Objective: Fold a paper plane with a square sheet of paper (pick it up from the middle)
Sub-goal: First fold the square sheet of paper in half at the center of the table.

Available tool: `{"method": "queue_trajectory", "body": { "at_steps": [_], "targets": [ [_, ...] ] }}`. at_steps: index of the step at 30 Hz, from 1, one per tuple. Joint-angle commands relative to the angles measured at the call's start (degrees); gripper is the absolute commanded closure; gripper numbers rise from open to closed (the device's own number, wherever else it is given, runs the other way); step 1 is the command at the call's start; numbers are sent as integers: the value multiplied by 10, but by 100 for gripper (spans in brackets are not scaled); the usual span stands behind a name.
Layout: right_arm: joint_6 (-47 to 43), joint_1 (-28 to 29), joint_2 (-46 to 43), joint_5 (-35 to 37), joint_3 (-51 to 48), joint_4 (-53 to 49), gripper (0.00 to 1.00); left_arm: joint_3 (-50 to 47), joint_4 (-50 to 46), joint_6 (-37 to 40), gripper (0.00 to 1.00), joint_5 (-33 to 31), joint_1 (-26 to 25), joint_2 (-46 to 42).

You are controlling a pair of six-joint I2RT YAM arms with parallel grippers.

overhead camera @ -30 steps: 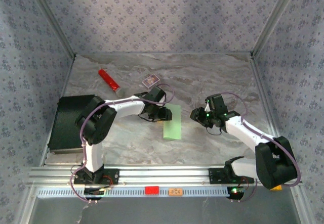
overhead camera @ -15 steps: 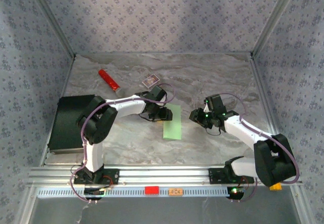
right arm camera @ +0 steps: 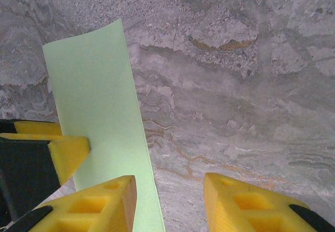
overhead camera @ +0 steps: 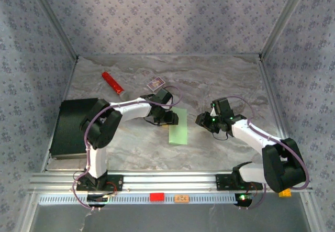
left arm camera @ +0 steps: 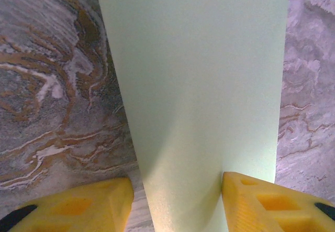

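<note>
Left claw: your left claw (overhead camera: 171, 118) (left arm camera: 178, 182) sits low over the far end of the sheet of paper (overhead camera: 179, 132) (left arm camera: 199, 85) (right arm camera: 99, 101). Its jaws are parted and straddle the sheet's left edge rather than pinching it. In its wrist view, one of its yellow fingers (left arm camera: 261, 200) is over the sheet's face. The other stands off, with a sliver of table (overhead camera: 220, 80) (left arm camera: 52, 85) showing between.
Right claw: your right claw (overhead camera: 200, 120) (right arm camera: 170, 182) is released as well, jaws apart and holding nothing. It hangs over bare marble just to the right of the sheet. In its wrist view one finger overlaps the sheet's long edge, and you cannot tell whether it touches.
Table: grey-brown marble pattern, flat, with patterned walls on three sides.
Black pad: a flat dark black pad (overhead camera: 65, 127) lies at the table's left edge, beside your left arm.
Sheet of paper: pale green and plain, with a narrow rectangular outline. It lies flat near the middle of the table, between your two claws and closer to the left one.
Red cylinder: the red cylinder (overhead camera: 112, 83) lies on a slant at the far left, well apart from the sheet.
Card box: a small purple-and-white card box (overhead camera: 155, 83) sits just beyond your left wrist, to the right of the red cylinder.
</note>
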Motion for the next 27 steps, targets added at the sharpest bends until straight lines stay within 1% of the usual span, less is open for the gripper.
{"method": "queue_trajectory", "body": {
  "at_steps": [1, 10, 27],
  "targets": [
    [2, 5, 6, -4, 2, -1, 59, -9, 1, 20, 49, -50, -4, 55],
    [2, 6, 13, -6, 5, 1, 59, -6, -5, 20, 49, -57, -6, 64],
    [1, 13, 25, -10, 10, 6, 59, -3, 3, 8, 49, -50, -8, 73]
  ]
}}
